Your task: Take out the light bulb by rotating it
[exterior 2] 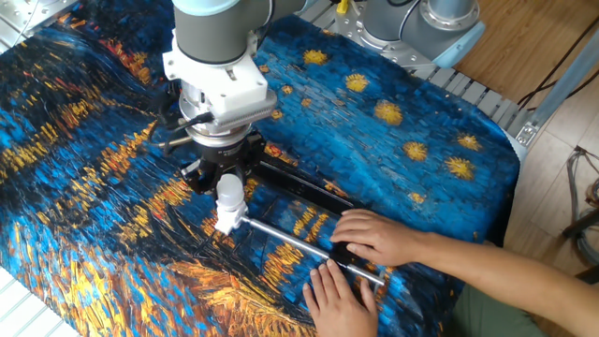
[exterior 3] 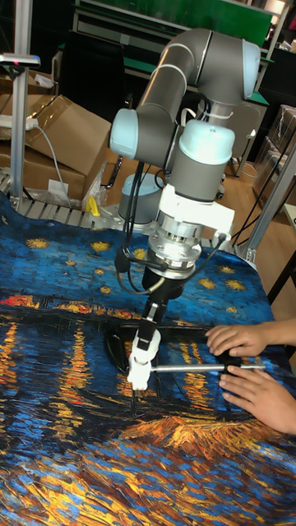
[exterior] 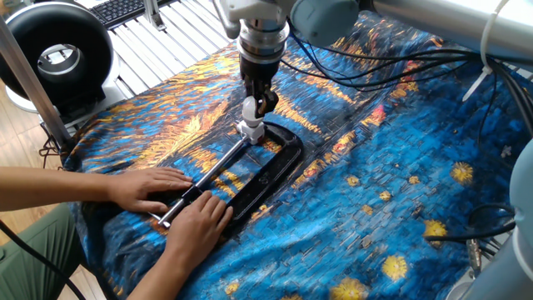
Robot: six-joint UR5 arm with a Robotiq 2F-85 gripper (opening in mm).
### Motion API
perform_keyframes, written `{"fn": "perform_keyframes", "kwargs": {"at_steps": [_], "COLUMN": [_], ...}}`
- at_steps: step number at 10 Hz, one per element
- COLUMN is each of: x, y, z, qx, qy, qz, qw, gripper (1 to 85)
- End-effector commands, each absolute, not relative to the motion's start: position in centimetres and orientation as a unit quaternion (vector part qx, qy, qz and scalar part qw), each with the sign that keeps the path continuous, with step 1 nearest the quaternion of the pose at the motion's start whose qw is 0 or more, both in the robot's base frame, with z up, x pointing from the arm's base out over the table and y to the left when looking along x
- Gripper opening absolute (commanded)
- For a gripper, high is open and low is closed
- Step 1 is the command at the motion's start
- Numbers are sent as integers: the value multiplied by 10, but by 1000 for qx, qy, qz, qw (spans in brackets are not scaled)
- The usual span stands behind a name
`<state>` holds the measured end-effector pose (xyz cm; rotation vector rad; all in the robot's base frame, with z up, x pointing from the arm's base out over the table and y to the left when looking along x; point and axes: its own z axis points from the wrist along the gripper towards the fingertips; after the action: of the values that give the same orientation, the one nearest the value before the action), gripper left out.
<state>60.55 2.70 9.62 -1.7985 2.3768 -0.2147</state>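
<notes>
Tall fixed view: end effector [exterior 3: 149,330] grips light bulb [exterior 3: 144,345]; no legible writing.

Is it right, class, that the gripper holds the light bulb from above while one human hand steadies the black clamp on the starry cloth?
Not quite: two hands steady the clamp, as the other fixed view shows. The gripper does hold the light bulb from above.

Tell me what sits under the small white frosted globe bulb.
Under the small white frosted globe bulb sits a small white cube-like socket, at the end of a silver metal rod. The two-finger gripper covers the bulb's top; its screw base cannot be seen.
</notes>
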Motion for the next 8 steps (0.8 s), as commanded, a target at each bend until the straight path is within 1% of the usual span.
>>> {"fn": "perform_keyframes", "kwargs": {"at_steps": [1,2,3,4,7,8], "x": [610,608,607,606,602,597], "y": [37,36,35,34,32,29], "z": [95,94,94,94,94,94], "qx": [-621,-625,-630,-633,-646,-636], "qy": [776,773,770,767,758,766], "qz": [-64,-62,-62,-61,-53,-47], "qw": [91,88,85,83,79,73], "gripper": [377,507,560,587,703,723]}}
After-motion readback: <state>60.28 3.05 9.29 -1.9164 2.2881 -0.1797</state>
